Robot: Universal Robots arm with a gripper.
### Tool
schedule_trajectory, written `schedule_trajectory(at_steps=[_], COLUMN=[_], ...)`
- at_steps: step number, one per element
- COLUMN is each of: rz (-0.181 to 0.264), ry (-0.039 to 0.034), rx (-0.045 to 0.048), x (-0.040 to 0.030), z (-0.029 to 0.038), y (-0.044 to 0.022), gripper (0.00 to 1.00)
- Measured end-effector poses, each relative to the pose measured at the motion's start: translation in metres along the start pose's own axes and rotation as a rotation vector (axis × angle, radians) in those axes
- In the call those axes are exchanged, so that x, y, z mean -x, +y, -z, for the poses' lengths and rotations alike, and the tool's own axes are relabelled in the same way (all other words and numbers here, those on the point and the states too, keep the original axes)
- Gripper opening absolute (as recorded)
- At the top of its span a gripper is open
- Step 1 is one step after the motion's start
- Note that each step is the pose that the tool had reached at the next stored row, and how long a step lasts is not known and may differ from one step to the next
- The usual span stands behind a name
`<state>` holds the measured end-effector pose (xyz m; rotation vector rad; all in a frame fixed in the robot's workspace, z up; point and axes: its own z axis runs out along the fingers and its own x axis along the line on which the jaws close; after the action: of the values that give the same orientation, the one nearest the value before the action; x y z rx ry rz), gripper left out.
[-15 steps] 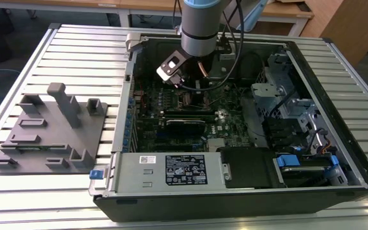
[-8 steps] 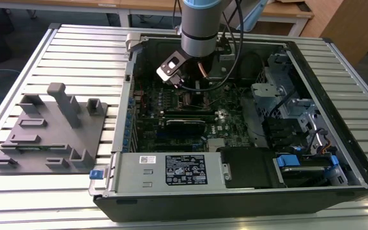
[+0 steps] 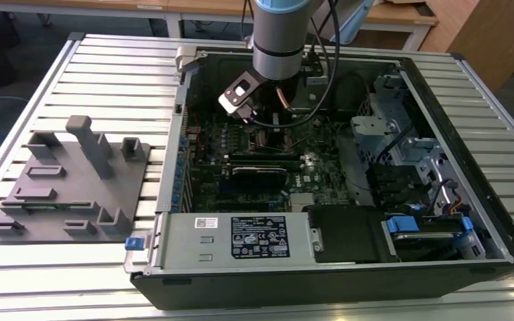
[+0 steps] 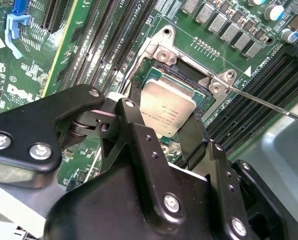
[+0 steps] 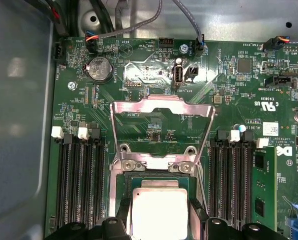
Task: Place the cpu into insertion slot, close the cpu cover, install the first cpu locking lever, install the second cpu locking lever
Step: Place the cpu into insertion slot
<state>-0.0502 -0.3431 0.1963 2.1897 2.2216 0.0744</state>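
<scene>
Your pincer [image 4: 164, 122] hangs straight over cpu [image 4: 168, 102], flanking it on two sides; clenched or released, you cannot tell. Cpu lies flat in slot [image 4: 186, 67], square to it. Cover [image 5: 161, 106] stands flipped open beyond cpu, hinge side just beside slot edge.

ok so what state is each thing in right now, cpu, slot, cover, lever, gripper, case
cpu: lying in the insertion slot, metal top up
insertion slot: holds the cpu
cpu cover: open, swung back off the slot
cpu locking lever: unlatched, sticking out past the slot
gripper: down inside the case, right at the cpu
computer case: side open, board exposed
</scene>
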Motion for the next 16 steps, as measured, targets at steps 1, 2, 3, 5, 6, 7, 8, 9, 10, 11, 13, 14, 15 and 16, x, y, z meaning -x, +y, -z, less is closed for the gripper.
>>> schedule_trajectory(at_steps=[1, 2, 3, 5, 6, 7, 8, 9, 10, 11, 13, 14, 15, 16], rz=[0.000, 0.000, 0.000, 0.000, 0.000, 0.000, 0.000, 0.000, 0.000, -0.001, -0.001, -0.001, -0.001, -0.001], ry=[0.0003, 0.0011, 0.0017, 0.0027, 0.0032, 0.0038, 0.0041, 0.0043, 0.0047, 0.0065, 0.0133, 0.0154, 0.0159, 0.0161], rx=[0.0000, 0.0001, 0.0001, 0.0001, 0.0001, 0.0001, 0.0001, 0.0001, 0.0001, 0.0000, 0.0002, 0.0003, 0.0004, 0.0004], x=[0.0000, -0.0001, -0.0001, -0.0001, -0.0001, -0.0001, -0.0001, -0.0002, -0.0001, -0.0001, -0.0001, -0.0001, -0.0002, -0.0002], z=[0.0000, -0.0001, -0.0001, -0.0001, -0.0001, -0.0001, -0.0001, -0.0001, -0.0001, 0.0000, -0.0001, -0.0001, -0.0002, -0.0002], y=[0.0000, -0.0001, -0.0004, -0.0009, -0.0010, -0.0012, -0.0012, -0.0012, -0.0013, -0.0013, -0.0013, -0.0013, -0.0013, -0.0013], gripper=[0.54, 0.54, 0.54, 0.54, 0.54, 0.54, 0.54, 0.54, 0.54, 0.54, 0.54, 0.54, 0.54, 0.54])
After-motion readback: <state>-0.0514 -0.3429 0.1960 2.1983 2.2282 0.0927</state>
